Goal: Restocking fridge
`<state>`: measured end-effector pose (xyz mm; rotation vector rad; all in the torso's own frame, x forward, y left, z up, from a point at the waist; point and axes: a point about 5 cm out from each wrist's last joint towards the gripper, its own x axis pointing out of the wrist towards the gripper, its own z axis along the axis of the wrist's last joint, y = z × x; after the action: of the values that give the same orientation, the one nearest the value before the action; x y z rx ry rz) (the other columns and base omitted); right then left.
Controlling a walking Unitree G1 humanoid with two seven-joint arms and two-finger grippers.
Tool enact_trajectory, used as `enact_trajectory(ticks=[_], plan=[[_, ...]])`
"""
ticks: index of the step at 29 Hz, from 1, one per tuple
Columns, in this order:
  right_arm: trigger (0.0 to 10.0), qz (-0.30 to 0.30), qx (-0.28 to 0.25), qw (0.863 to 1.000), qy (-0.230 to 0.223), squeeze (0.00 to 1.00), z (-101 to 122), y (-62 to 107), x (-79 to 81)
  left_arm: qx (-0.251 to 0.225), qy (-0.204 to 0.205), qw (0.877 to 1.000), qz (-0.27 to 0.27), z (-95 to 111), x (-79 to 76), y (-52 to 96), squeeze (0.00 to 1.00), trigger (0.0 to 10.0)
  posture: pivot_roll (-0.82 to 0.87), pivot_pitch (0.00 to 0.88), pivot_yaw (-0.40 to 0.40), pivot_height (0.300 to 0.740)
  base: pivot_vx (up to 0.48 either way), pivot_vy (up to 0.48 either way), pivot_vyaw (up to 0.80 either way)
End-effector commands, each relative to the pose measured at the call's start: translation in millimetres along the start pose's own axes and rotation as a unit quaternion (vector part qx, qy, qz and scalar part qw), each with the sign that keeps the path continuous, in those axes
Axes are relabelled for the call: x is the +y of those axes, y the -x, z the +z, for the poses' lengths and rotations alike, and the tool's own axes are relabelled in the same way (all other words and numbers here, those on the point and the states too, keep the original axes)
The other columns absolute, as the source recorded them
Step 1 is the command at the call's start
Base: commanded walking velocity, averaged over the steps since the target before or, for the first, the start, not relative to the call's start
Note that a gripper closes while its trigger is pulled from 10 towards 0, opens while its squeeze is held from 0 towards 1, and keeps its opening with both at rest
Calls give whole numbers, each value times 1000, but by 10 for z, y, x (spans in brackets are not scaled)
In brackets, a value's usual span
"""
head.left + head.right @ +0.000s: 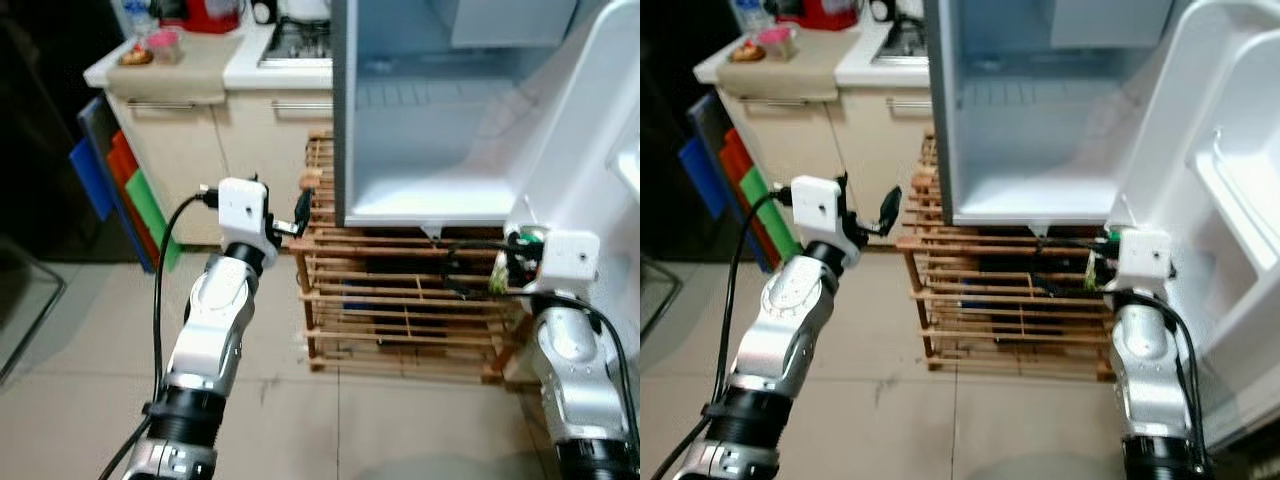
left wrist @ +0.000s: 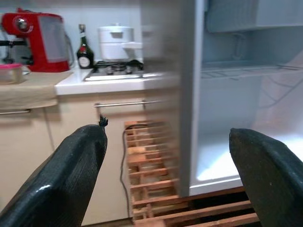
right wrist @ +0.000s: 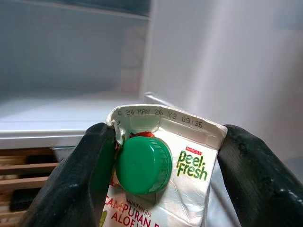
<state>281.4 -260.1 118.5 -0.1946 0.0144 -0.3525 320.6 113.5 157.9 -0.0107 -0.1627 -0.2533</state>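
My two head eyes look forward and down over both my arms at the open fridge (image 1: 430, 110) on its wooden rack (image 1: 400, 300), while each wrist cam stares close along its own jaws into that same fridge, the left one also catching the table (image 2: 118, 82) beside it.

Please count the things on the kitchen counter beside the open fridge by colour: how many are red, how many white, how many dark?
Red: 1, the coffee machine
White: 1, the pot on the stove
Dark: 1, the bottle
Total: 3
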Motion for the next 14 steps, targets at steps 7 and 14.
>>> enact_trajectory(ticks=[7,14], plan=[[10000,-64,6,998,18,0,68,-157,-325,0,-1,1000,-24,11,-35,-26,0,10000,-158,0,60,740,0,0,0],[10000,-122,9,992,43,0,95,-255,-686,1,0,1000,-27,8,-37,-30,0,10000,-157,0,67,740,0,0,0]])
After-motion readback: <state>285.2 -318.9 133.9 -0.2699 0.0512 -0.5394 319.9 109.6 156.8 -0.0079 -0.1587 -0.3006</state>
